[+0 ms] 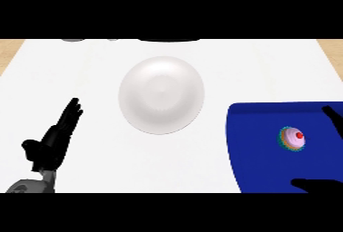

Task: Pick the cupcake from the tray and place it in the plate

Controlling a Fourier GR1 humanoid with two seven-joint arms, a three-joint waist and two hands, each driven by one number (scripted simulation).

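On the white counter (80, 68): blue tray (258, 149) at right, white plate (161, 95) at centre just left of it, so probably a short carry. Left hand (53, 145) rests near left, fingers straight, together, pointing far. Right hand (318, 184) over tray, thumb near, finger far, spread wide, touching nothing; seemingly poised to close. Cupcake (292, 138) sits on tray between them, not yet held.

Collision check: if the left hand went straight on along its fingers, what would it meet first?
Likely nothing: the left hand points away and slightly right, passing left of the white plate over bare counter to the far edge. Depth is unclear.
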